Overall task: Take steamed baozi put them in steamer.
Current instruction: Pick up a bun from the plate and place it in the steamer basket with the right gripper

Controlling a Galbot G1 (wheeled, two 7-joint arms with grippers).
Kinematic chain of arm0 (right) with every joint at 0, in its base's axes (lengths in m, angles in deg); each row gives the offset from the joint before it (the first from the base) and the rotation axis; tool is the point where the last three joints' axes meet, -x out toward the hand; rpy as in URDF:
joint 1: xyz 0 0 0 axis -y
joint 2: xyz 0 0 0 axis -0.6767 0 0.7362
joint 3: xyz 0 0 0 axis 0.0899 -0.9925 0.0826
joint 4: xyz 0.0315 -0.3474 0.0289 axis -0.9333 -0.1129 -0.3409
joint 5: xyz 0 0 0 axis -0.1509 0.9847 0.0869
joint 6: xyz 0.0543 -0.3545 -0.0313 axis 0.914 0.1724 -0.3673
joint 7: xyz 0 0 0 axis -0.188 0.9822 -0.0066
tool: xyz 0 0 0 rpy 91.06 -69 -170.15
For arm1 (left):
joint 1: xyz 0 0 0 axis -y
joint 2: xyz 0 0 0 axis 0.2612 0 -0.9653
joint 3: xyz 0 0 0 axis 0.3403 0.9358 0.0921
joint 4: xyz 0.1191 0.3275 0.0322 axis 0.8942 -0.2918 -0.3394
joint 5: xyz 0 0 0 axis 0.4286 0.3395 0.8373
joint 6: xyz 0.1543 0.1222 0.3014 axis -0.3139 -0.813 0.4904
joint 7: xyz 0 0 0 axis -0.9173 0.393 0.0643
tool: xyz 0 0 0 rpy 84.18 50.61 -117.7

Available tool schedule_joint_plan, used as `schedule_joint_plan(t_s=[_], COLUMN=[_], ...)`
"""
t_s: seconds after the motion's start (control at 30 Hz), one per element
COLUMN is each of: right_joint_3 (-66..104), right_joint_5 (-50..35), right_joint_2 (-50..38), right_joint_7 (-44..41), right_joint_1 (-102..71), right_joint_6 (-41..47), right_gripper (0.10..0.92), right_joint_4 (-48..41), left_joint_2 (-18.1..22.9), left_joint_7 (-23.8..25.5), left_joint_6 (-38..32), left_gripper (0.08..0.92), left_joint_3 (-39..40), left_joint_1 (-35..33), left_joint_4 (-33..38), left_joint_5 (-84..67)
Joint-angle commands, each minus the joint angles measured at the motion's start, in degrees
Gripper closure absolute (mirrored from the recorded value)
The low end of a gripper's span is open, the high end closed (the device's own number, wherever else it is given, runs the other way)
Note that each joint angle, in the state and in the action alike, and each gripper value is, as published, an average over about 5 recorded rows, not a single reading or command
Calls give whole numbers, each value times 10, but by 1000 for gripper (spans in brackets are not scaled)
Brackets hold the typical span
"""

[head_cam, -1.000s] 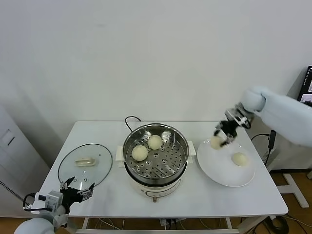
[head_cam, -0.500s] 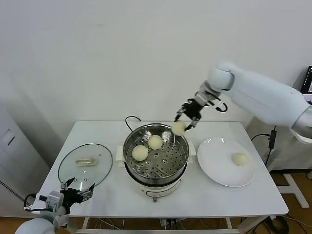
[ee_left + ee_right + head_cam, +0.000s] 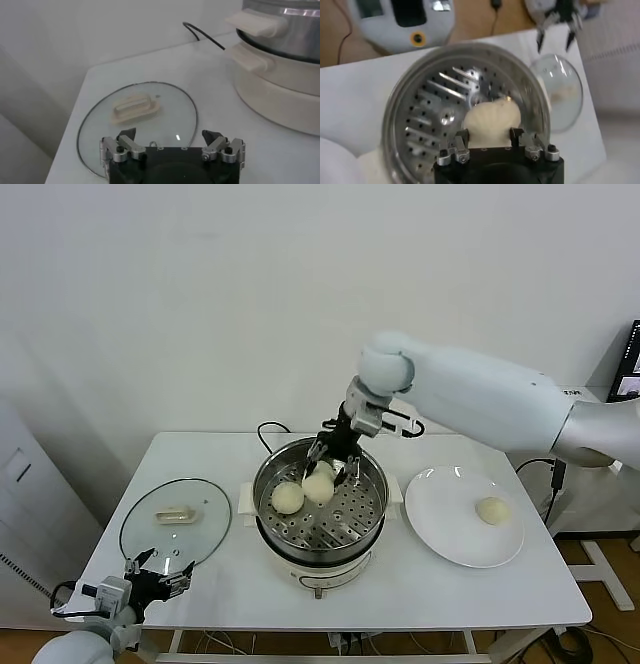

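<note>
Right wrist view shows a baozi (image 3: 491,124) clamped between the right gripper's (image 3: 329,460) fingers, over the steamer's (image 3: 372,509) perforated tray; that arm reaches in from the right. Left gripper (image 3: 173,146) waits spread open near the glass lid (image 3: 97,130).

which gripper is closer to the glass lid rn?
Left. The left gripper hangs open by the table's front edge, just in front of the glass lid. The right gripper is over the steamer, holding a baozi.
</note>
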Motion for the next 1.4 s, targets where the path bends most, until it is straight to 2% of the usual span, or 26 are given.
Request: schedule_joint_plan(t_s=[0.03, 0.83, 1.03, 1.27, 1.4], right_joint_3=[-10, -17, -17, 9, 39], right_joint_5=[32, 109, 116, 113, 85], right_joint_2=[20, 52, 59, 46, 16], right_joint_7=[-5, -39, -33, -28, -27], right_joint_1=[-7, -58, -63, -39, -14], right_joint_6=[-56, -51, -49, -39, -1], right_gripper=[508, 494, 421, 239, 205], right_joint_4=[30, 27, 23, 8, -32], left_joint_2=[0, 3, 3, 4, 4], left_joint_7=[0, 1, 1, 2, 2], left_joint_6=[0, -5, -8, -12, -12], left_gripper=[177, 177, 177, 177, 177], left_joint_3=[0, 0, -1, -2, -4], left_joint_1=[0, -3, -5, -8, -7], left_joint_4=[-1, -2, -4, -7, -7], left_joint_5=[0, 0, 0, 0, 0])
